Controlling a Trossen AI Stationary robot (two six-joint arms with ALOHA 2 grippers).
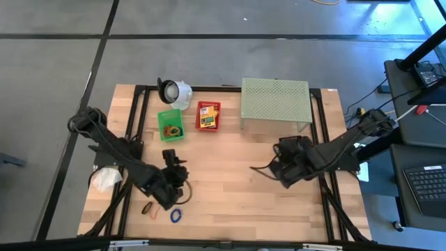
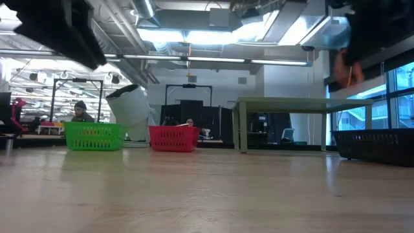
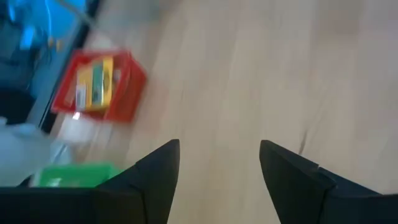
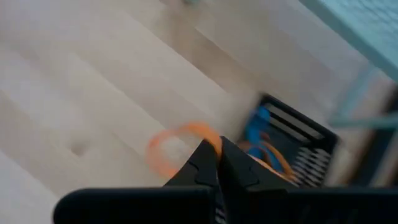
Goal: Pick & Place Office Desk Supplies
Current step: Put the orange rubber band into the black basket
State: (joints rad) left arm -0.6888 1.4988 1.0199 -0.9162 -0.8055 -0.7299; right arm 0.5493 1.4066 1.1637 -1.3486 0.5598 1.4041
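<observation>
left gripper (image 3: 219,163) lower left, fingers apart, empty | right gripper (image 4: 219,163) centre-right, pinching orange rubber band (image 4: 171,146) (beside black basket (image 4: 311,146))

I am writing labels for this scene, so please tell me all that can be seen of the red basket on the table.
The red basket is a small rectangular container, plastic by its look, with slotted walls that show in the low view. It stands upright and open-topped on the wooden table, near the far edge, between the green basket and the pale green perforated shelf, apart from both. Inside lies a yellow-and-green crayon box, flat on the bottom. Neither arm touches it.
</observation>
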